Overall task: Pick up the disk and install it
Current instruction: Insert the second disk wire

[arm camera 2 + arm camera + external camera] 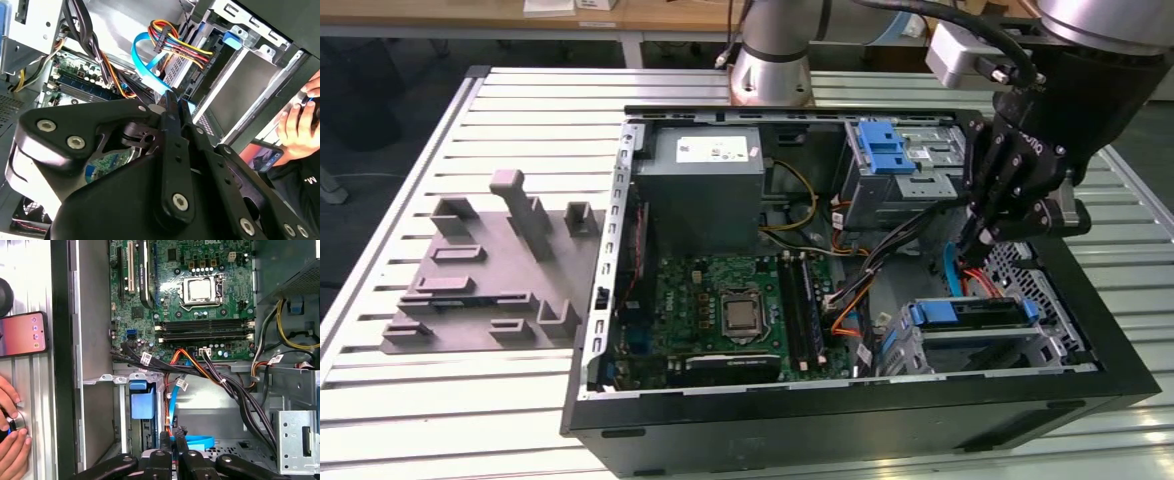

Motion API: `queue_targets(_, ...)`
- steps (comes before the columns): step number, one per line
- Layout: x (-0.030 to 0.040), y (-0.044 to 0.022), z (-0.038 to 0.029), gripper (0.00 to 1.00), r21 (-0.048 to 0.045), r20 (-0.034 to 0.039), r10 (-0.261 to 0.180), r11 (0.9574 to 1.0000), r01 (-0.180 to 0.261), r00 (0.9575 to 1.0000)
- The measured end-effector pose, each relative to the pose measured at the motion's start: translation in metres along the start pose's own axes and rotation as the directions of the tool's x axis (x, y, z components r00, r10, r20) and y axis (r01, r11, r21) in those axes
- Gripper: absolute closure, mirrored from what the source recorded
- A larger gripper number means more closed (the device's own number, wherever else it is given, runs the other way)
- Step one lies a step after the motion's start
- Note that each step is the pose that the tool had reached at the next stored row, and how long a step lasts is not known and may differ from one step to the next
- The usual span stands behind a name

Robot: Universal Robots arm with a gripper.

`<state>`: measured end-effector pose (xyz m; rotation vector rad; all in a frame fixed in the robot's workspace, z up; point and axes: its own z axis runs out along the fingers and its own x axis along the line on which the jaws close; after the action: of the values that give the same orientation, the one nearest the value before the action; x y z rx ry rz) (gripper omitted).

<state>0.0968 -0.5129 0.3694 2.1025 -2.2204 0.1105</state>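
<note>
Exterior view: a ribbed metal worktop (400, 400) holds a big black computer box (854, 430) lying open, with a bumpy green board (734, 310) inside. The black tool (971, 245) hangs over a corner of the box. Its fingers look pinched together with a blue cable in them. The disk (974, 318), flat and silver with blue plastic edges, seems to sit in its metal cage already, so little looks left to do.

Bright, even overhead light, soft shadows inside the case (1067, 330), slight blur.
</note>
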Motion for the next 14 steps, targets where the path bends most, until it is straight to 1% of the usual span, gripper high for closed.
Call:
queue_targets(4,-0.0001,0.0000,0.0007,0.81,0.0004,-0.0082,0.000,1.0000,0.000,1.0000)
queue_targets(5,-0.0001,0.0000,0.0010,0.75,0.0005,-0.0093,0.000,1.0000,0.000,1.0000)
queue_targets(7,-0.0002,0.0000,0.0016,0.75,0.0005,-0.0103,0.000,1.0000,0.000,0.9999)
queue_targets(11,-0.0003,0.0000,0.0030,0.76,0.0006,-0.0099,0.000,1.0000,0.000,1.0000)
queue_targets(12,-0.0003,0.0000,0.0033,0.83,0.0004,-0.0079,0.000,1.0000,0.000,1.0000)
queue_targets(13,-0.0004,-0.0001,0.0038,0.84,0.0002,-0.0035,0.000,1.0000,0.000,1.0000)
queue_targets(14,-0.0004,-0.0001,0.0040,0.84,-0.0005,0.0092,0.000,1.0000,0.000,1.0000)
